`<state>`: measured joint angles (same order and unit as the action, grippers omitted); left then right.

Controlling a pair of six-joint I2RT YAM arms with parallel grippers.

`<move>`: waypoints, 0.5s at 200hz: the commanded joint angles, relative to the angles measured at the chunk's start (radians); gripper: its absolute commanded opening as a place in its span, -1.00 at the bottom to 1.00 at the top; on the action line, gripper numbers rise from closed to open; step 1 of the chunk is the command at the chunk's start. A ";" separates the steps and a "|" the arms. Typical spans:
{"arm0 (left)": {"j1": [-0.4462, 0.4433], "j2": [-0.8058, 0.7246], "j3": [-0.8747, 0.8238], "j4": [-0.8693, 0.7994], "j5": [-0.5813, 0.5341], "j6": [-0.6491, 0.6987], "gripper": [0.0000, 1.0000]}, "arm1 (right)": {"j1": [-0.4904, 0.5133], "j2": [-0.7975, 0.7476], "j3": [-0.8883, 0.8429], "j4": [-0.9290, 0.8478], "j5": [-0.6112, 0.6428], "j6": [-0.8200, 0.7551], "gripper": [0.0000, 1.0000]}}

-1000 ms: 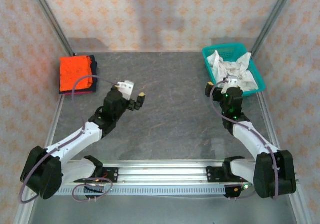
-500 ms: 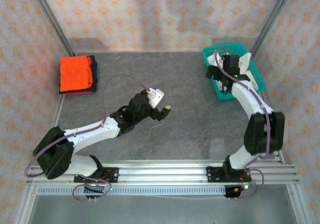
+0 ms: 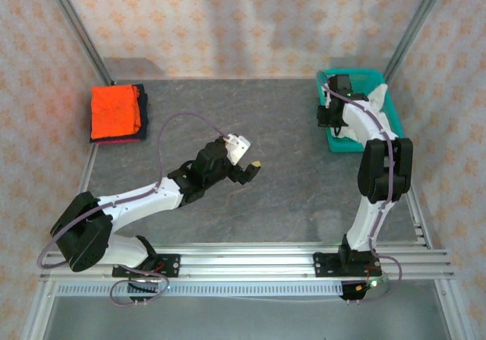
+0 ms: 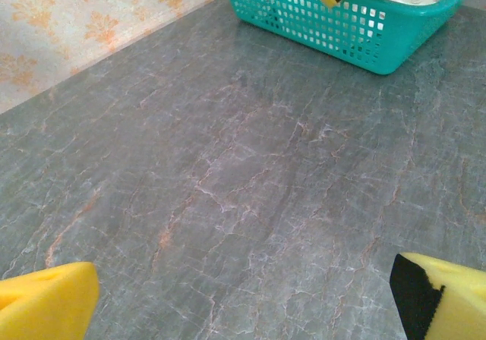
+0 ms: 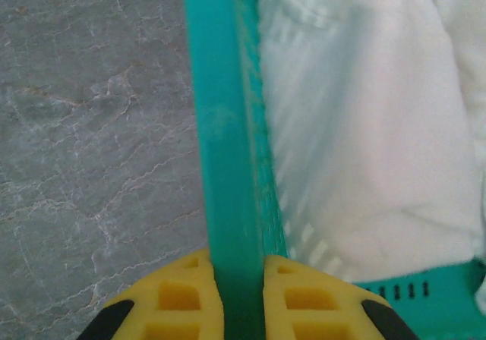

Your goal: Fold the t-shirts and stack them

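Right gripper (image 5: 237, 270) clamped on teal plastic mesh basket (image 5: 220, 127) rim, upper right; crumpled white cloth t-shirt (image 5: 364, 127) inside. Folded bright orange t-shirt (image 3: 114, 108) atop dark navy t-shirt (image 3: 141, 124), upper left. Left gripper (image 4: 243, 294) spread wide.

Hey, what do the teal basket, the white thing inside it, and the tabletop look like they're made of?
The teal basket is probably moulded plastic, with a smooth matte rim and a gridded mesh wall. The white t-shirt looks like soft cloth, creased and bunched. The table is matte grey with stone-like veins, and it may be a printed surface.
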<state>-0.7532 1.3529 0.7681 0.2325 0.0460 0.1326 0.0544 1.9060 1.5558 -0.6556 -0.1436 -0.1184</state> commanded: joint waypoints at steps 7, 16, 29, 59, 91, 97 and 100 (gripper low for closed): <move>-0.012 -0.015 0.017 0.002 0.018 0.004 1.00 | -0.030 0.029 0.065 -0.069 0.070 -0.024 -0.79; -0.012 -0.013 0.017 0.004 0.021 0.004 1.00 | -0.033 0.042 0.083 -0.078 0.082 -0.033 -0.79; -0.012 -0.015 0.016 0.005 0.025 0.004 1.00 | -0.033 0.054 0.100 -0.079 0.089 -0.061 -0.78; -0.012 -0.021 0.013 0.005 0.026 0.002 1.00 | -0.036 0.086 0.141 -0.106 0.072 -0.166 -0.81; -0.012 -0.019 0.017 -0.004 0.035 0.005 1.00 | -0.049 0.145 0.234 -0.158 0.099 -0.180 -0.83; -0.012 -0.020 0.018 -0.005 0.035 0.005 1.00 | -0.051 0.155 0.251 -0.168 0.108 -0.187 -0.82; -0.012 -0.021 0.018 -0.005 0.035 0.004 1.00 | -0.052 0.162 0.260 -0.175 0.110 -0.188 -0.83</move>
<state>-0.7532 1.3529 0.7681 0.2317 0.0708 0.1326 0.0162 2.0243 1.7355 -0.7635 -0.0769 -0.2459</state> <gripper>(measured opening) 0.999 0.119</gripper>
